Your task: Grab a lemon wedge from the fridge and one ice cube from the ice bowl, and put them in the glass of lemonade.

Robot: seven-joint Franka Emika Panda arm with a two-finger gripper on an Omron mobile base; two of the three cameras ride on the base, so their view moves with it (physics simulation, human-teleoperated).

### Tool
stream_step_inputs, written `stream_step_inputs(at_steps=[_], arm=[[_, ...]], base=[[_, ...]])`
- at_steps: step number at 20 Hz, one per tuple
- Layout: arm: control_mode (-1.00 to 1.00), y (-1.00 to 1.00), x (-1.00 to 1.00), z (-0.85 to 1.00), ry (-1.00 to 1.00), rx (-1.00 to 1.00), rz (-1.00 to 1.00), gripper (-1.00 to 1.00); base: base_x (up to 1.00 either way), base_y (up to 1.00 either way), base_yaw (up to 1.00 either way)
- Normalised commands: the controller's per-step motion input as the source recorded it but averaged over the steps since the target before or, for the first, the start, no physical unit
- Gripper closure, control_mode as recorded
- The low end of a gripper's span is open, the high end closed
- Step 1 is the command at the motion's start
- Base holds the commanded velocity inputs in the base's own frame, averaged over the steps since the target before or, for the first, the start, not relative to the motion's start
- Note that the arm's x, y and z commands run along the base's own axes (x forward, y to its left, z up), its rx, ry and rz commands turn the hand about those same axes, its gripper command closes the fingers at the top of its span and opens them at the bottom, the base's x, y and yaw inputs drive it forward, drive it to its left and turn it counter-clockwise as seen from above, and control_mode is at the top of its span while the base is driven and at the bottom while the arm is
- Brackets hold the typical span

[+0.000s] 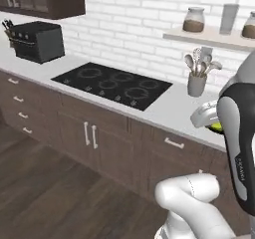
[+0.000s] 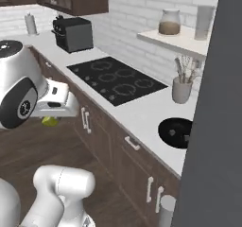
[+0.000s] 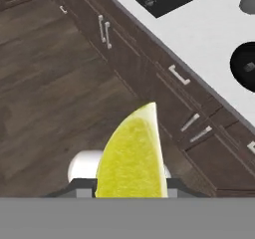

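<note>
The lemon wedge (image 3: 132,156), bright yellow, stands large in the hand view with my gripper (image 3: 130,185) shut on its lower part. Seen from the left base, a sliver of the lemon wedge (image 1: 217,127) peeks out under the gripper (image 1: 211,122), just off the counter's front edge. The right base view has the gripper (image 2: 51,117) out over the wooden floor, the lemon wedge (image 2: 49,121) below it. The ice bowl (image 2: 176,132), black and shallow, sits on the counter by the fridge's grey side (image 2: 212,126); the ice bowl (image 3: 246,66) also lies at the hand view's right edge. The glass of lemonade is out of view.
A black cooktop (image 1: 113,85) is set into the white counter (image 1: 169,108). A grey utensil pot (image 1: 196,83) stands to the right of it and a black toaster (image 1: 39,41) far left. A wall shelf (image 1: 209,36) carries jars. Brown cabinet fronts (image 3: 149,78) run below the counter.
</note>
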Motion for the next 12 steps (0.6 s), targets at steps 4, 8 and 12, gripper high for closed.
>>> stream_step_inputs(at_steps=[4,8,12], arm=[[1.0,0.0,0.0,0.0,0.0,0.0,0.0,1.0],[1.0,0.0,0.0,0.0,0.0,0.0,0.0,1.0],[1.0,0.0,0.0,0.0,0.0,0.0,0.0,1.0]], base=[[0.0,-0.01,-0.95],[0.0,0.0,-0.97],[0.26,0.0,-0.84]])
